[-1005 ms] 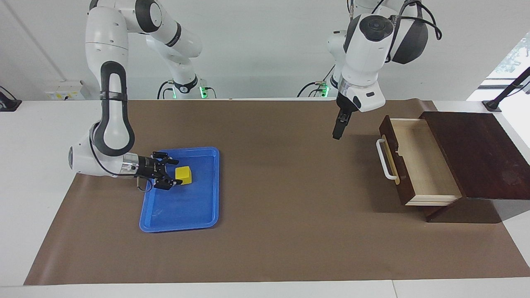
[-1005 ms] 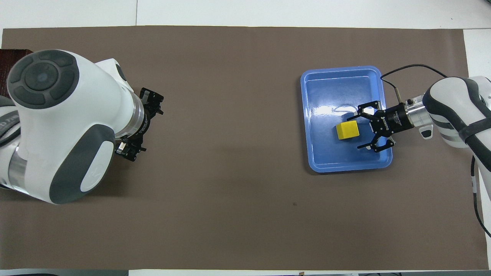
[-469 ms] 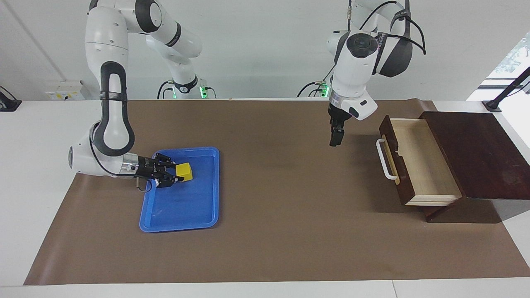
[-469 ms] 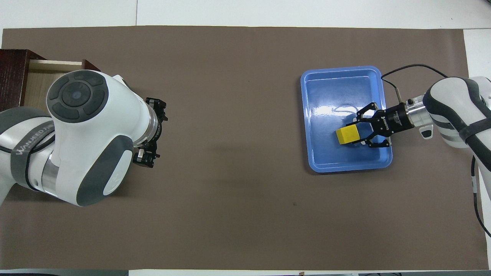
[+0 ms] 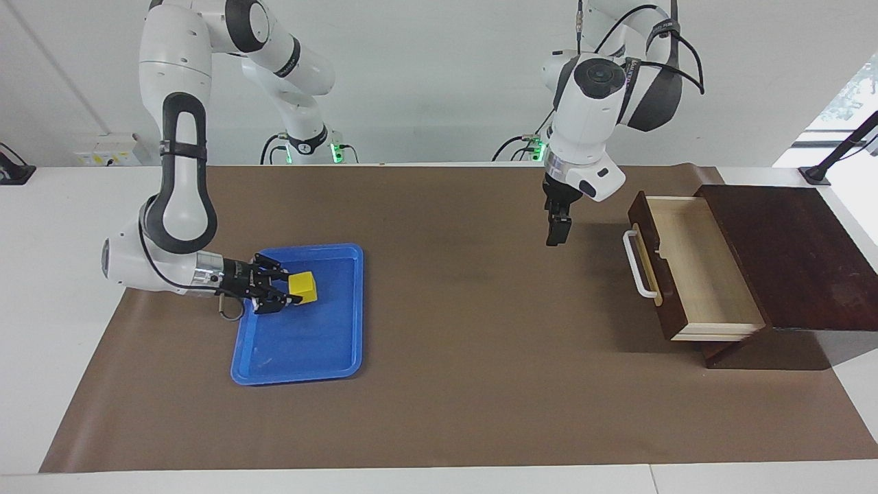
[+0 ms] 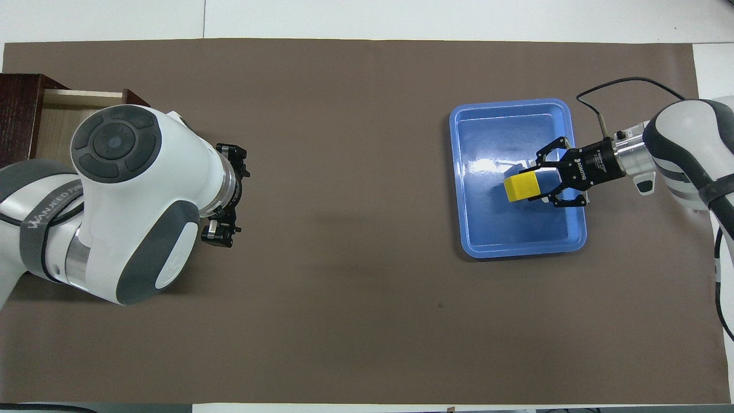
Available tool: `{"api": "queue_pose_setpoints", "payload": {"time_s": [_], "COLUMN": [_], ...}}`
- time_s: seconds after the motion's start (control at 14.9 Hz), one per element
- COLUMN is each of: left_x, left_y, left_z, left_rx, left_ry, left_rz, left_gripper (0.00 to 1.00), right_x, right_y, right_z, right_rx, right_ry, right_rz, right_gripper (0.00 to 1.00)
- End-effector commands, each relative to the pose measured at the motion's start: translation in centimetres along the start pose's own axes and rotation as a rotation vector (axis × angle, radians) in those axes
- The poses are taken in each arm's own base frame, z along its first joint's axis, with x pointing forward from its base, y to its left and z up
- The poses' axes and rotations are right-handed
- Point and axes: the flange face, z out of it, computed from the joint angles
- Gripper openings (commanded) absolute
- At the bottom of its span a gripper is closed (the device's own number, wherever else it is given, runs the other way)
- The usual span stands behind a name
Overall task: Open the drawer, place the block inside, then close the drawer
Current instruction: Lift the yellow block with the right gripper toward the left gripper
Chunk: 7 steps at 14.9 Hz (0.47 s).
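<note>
The small yellow block (image 5: 304,287) (image 6: 520,187) is clamped between the fingertips of my right gripper (image 5: 296,291) (image 6: 530,186), which reaches in slanting downward and holds it just over the blue tray (image 5: 309,343) (image 6: 516,229). The dark wooden drawer (image 5: 699,274) (image 6: 57,123) stands pulled out of its box (image 5: 789,254) at the left arm's end of the table, its pale inside bare and its white handle (image 5: 638,264) facing the table's middle. My left gripper (image 5: 554,233) (image 6: 234,195) hangs open, pointing down over the mat in front of the drawer, holding nothing.
A brown mat (image 5: 466,384) covers the table between tray and drawer. In the overhead view the left arm's bulk hides most of the drawer.
The right gripper has shut on the block and raised it slightly off the tray floor. The left arm has lowered its gripper a little in front of the drawer, then stilled.
</note>
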Motion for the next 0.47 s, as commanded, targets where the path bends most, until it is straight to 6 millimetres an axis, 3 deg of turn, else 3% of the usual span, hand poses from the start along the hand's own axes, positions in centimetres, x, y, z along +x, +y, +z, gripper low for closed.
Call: {"api": "queue_pose_setpoints", "payload": {"time_s": [0.0, 0.2, 0.4], "left_x": [0.1, 0.2, -0.5], "left_y": [0.1, 0.3, 1.4], "left_z": [0.7, 0.8, 2.1], "left_rx": [0.001, -0.002, 0.012], "left_ry": [-0.012, -0.013, -0.008], "left_rz": [-0.033, -0.040, -0.112], "left_gripper": [1.00, 1.00, 1.00], "right_x": [-5.6, -12.4, -17.8], "right_y": [-3.0, -5.3, -7.2], "right_z": [-1.0, 0.9, 4.2], "right_rx": [0.009, 0.007, 0.032], "right_ry": [-0.011, -0.001, -0.005], "right_rz": [0.004, 0.008, 0.055], "right_gripper": [0.00, 0.00, 0.00]}}
